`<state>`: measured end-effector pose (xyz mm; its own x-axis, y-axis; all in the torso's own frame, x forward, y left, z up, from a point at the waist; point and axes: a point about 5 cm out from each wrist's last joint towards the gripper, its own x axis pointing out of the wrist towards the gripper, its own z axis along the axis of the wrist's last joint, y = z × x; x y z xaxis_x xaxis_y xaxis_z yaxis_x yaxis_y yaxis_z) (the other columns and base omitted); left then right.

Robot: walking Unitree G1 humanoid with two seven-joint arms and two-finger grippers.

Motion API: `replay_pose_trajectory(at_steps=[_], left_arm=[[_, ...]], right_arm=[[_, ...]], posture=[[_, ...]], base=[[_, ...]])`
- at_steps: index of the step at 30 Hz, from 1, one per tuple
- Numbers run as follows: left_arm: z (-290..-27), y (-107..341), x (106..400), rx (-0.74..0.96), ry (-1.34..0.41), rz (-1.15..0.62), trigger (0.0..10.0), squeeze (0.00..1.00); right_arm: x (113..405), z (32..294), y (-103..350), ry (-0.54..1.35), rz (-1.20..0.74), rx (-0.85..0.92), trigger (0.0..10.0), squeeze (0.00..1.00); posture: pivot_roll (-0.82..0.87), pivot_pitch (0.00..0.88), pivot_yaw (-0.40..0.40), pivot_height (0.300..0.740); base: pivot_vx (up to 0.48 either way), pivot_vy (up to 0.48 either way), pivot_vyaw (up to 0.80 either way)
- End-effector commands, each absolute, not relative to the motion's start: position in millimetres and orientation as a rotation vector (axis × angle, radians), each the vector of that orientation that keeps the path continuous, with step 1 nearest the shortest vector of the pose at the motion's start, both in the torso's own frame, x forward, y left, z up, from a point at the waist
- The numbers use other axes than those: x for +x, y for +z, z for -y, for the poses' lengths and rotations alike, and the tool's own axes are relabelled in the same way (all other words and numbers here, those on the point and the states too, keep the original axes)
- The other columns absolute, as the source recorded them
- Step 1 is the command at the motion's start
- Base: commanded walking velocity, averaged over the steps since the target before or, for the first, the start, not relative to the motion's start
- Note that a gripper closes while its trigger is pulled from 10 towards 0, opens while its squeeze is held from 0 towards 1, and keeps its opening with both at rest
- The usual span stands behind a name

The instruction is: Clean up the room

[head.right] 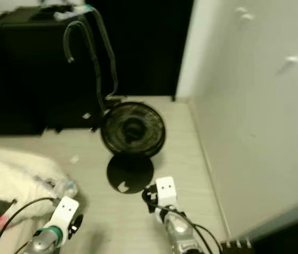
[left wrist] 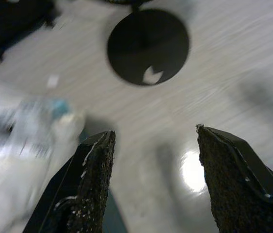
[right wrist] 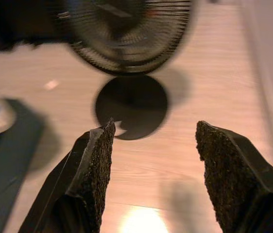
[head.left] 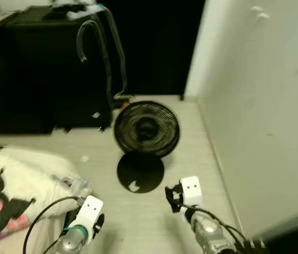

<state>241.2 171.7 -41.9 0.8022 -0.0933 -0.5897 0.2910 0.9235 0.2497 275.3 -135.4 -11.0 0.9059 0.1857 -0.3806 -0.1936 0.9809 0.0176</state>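
A black fan (head.left: pixel 146 128) stands on its round base (head.left: pixel 140 172) on the pale floor (head.left: pixel 201 153). Behind it sits a black cabinet (head.left: pixel 37 69). A white wall (head.left: pixel 265 100) rises beside the fan.

Silver arms, white wrist blocks, black cables.

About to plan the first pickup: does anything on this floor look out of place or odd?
Yes. A clear plastic bottle lies on a white cushion that is itself up on a piece of furniture, left of the black fan. A small white scrap lies on the floor nearby. The fan stands upright. Both grippers, left and right, hang open above the floor.
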Motion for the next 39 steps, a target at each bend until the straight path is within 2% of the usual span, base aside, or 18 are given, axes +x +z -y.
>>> replay_pose_trajectory(at_steps=[1, 11, 29, 39], left_arm=[[-172, -45, 238, 0.352, -0.216, -0.625, 10.0, 0.00], [-171, -41, 243, 0.348, -0.210, -0.607, 10.0, 0.00], [-168, -38, 247, 0.362, -0.199, -0.577, 10.0, 0.00], [-168, -36, 248, 0.369, -0.195, -0.549, 10.0, 0.00]], right_arm=[[270, 135, -17, 0.184, -0.417, -0.006, 10.0, 0.00], [270, 139, -17, 0.171, -0.413, -0.007, 10.0, 0.00], [269, 131, -16, 0.226, -0.401, -0.038, 10.0, 0.00], [271, 126, -13, 0.272, -0.377, -0.117, 10.0, 0.00]], posture=[[0.05, 0.000, 0.056, 0.740], [0.03, 0.000, 0.059, 0.740], [0.03, 0.000, 0.051, 0.740], [0.03, 0.000, 0.051, 0.740]], base=[[0.000, 0.000, -0.80], [0.000, 0.000, -0.80], [0.000, 0.000, 0.00], [0.082, 0.000, 0.71]])
